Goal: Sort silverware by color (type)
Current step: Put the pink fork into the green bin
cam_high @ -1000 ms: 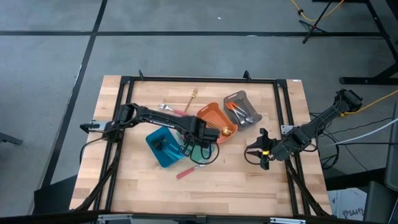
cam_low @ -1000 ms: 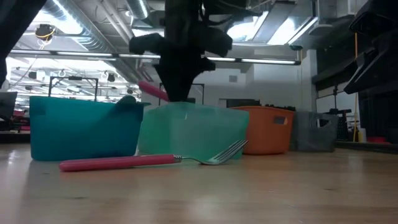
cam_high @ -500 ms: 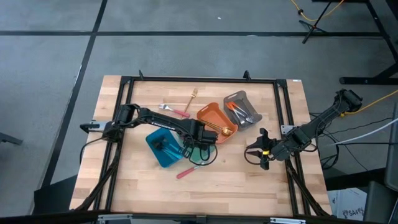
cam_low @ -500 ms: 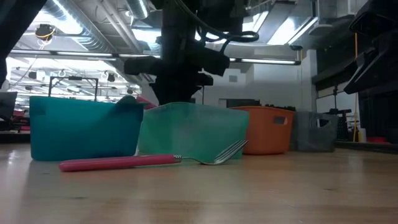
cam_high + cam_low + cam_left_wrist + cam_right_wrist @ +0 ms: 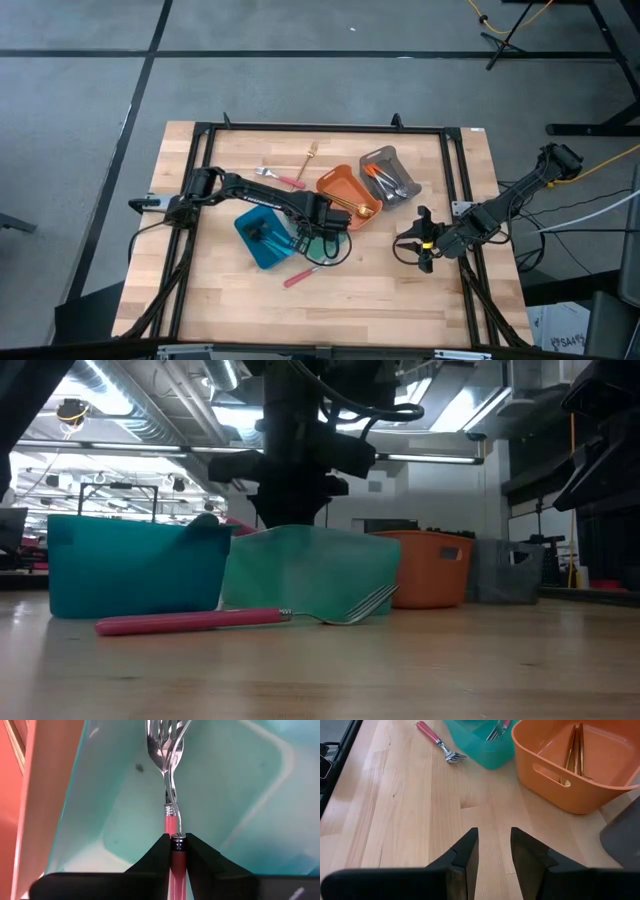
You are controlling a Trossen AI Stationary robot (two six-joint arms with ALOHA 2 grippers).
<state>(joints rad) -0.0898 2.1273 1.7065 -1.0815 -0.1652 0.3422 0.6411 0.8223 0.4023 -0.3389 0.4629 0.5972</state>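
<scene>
Pale wooden planks make up the table (image 5: 230,300), ringed by a dark frame, with grey floor around it in the high view. Farthest left of the trays is the blue tray (image 5: 262,236); what lies in it cannot be made out. Just beside it sits the pale teal tray (image 5: 312,567), and the left gripper (image 5: 175,839) hangs over its inside, fingers clamped on the handle of a pink-handled fork (image 5: 171,795) whose tines point down into the tray. Another pink fork (image 5: 304,274) lies loose on the wood in front of that tray. Farther back, a third pink-handled fork (image 5: 278,176) and a gold fork (image 5: 308,155) also wait on the bare boards. Next comes the orange tray (image 5: 575,767), already holding gold pieces (image 5: 574,751), and then the grey tray (image 5: 390,177) with several utensils in it. The right gripper (image 5: 492,850) waits over bare wood near the table's right side, its fingers apart and empty.

By this showing the sort looks well past halfway: most pieces are binned, one is about to be dropped, and three remain loose. Some writing shows on a white box at the lower right of the high view.
</scene>
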